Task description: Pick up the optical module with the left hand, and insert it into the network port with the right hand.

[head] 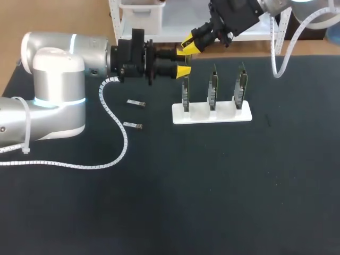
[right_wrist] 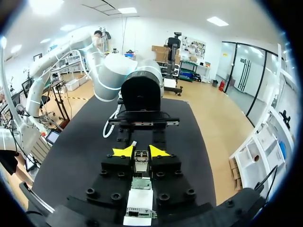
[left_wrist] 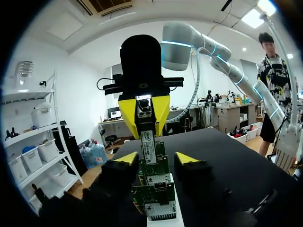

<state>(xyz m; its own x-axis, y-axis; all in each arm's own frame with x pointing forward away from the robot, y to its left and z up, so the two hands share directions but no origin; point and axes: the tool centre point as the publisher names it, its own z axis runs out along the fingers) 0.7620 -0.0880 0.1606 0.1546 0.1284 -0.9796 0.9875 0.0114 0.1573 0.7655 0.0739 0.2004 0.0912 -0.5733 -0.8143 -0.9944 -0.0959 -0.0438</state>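
Note:
The optical module [left_wrist: 148, 146], a slim silver piece with a white label, is held in the air above the boards. My right gripper [left_wrist: 144, 111] is shut on its far end. In the right wrist view the module [right_wrist: 141, 163] sits clamped between that gripper's [right_wrist: 141, 152] yellow tips. My left gripper [left_wrist: 156, 161] is open, with its tips on either side of the module and clear of it. In the head view the left gripper [head: 184, 61] and the right gripper [head: 189, 45] meet tip to tip behind the white stand [head: 212, 114], and the module is hidden between them.
The white stand carries three upright green boards [head: 213, 87] with ports, seen just under the module as boards [left_wrist: 156, 189]. Two spare modules [head: 136, 103] [head: 133, 126] lie on the black mat left of the stand. A white cable [head: 114, 154] loops from my left arm.

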